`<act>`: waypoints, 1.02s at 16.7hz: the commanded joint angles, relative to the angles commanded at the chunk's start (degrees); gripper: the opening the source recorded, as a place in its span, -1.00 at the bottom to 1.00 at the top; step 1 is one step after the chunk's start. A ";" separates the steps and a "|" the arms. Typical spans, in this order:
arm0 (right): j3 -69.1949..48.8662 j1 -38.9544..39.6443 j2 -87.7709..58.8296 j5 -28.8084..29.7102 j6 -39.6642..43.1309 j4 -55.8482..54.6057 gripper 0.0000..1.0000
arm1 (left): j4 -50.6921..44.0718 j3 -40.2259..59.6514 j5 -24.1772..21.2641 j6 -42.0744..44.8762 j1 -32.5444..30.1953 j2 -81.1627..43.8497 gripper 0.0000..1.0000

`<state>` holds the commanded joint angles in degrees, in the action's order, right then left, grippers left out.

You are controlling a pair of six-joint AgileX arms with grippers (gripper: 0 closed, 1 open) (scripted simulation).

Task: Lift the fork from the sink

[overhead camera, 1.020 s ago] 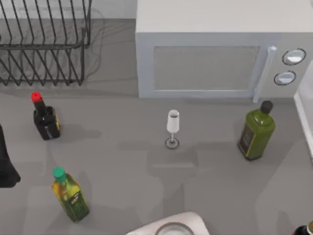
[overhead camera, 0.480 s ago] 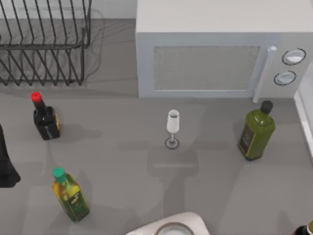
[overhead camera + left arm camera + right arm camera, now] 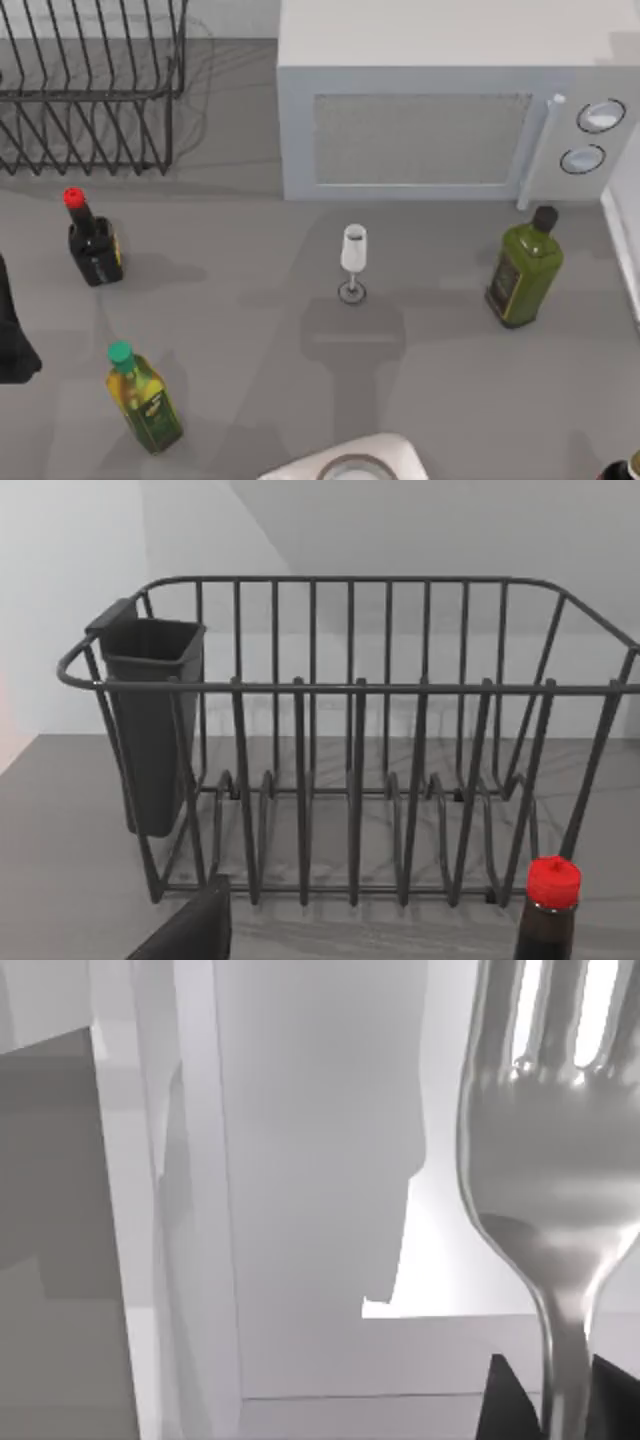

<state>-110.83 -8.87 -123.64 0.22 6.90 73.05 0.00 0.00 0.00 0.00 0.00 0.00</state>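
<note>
Close before the right wrist camera — the fork [image 3: 545, 1170], silvery metal, tines pointing away from the pincer, its neck running down between two dark fingers [image 3: 500, 1405] of the right pincer [image 3: 560, 1400], which is closed on the handle. Behind the fork stand pale white panels and a grey wall.

Items on the grey table [image 3: 250, 330], seen from above:
- wine glass [image 3: 353, 262], clear, upright, near the middle.
- microwave [image 3: 450, 100], white, at the far side, right of centre.
- dish rack [image 3: 90, 90], dark wire, far left, with a dark cutlery cup [image 3: 150, 720] hung at one end.
- dark sauce bottle [image 3: 92, 240], red cap, left, just nearer than the rack.
- oil bottle [image 3: 145, 400], green cap, near left.
- olive-green bottle [image 3: 524, 268], black cap, right.

Left arm [image 3: 10, 340] — a dark shape at the left edge of the table; whether its pincer is open or closed cannot be told.
</note>
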 joint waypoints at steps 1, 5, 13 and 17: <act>0.68 2.54 3.00 0.28 -2.82 1.50 -1.00 | 0.00 0.00 0.00 0.00 0.00 0.00 1.00; 5.34 15.29 16.74 1.28 -16.79 6.45 -1.00 | 0.00 0.00 0.00 0.00 0.00 0.00 1.00; 25.29 42.95 29.74 0.10 -41.93 5.67 -1.00 | 0.00 0.00 0.00 0.00 0.00 0.00 1.00; 29.58 47.22 29.88 -0.22 -45.87 4.44 -1.00 | 0.00 0.00 0.00 0.00 0.00 0.00 1.00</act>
<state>-81.25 38.34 -93.76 0.00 -38.98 77.49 0.00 0.00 0.00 0.00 0.00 0.00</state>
